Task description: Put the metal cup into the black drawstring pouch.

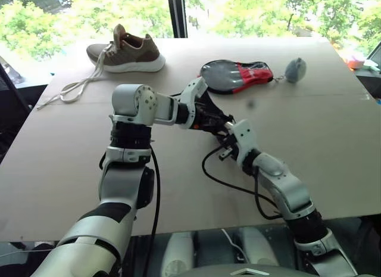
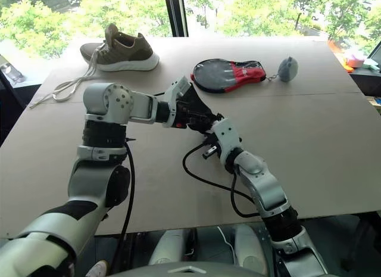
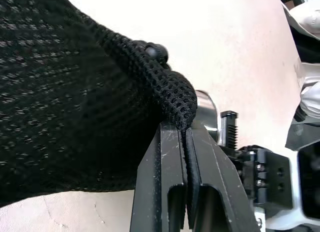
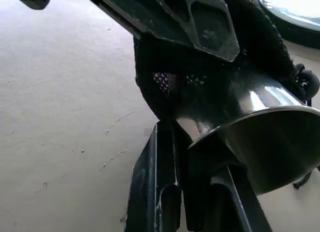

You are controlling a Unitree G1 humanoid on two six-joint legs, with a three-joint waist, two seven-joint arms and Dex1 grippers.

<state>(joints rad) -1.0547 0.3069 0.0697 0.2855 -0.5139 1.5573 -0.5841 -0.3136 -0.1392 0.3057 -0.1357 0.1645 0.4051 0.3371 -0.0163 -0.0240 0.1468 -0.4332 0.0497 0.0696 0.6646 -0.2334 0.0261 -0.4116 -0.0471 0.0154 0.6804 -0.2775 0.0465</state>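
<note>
The black drawstring pouch [image 3: 75, 92] hangs over the middle of the table, and my left gripper [image 3: 185, 129] is shut on its mesh rim. My right gripper [image 4: 197, 157] is shut on the flared rim of the metal cup [image 4: 265, 137]. The cup's narrow end points into the pouch [image 4: 200, 77] and looks partly covered by the fabric. In the head views the two grippers meet just above the table, the left gripper [image 1: 215, 119] slightly behind the right gripper [image 1: 229, 136]. The pouch [image 2: 193, 110] shows there as a dark bundle between them; the cup is mostly hidden.
On the cardboard-coloured table [image 1: 321, 146], a brown shoe [image 1: 128, 52] with loose laces lies at the far left. A black-and-red paddle-shaped case [image 1: 235, 74] and a grey fuzzy ball [image 1: 295, 68] lie at the back. A black cable [image 1: 220, 176] loops beside my right arm.
</note>
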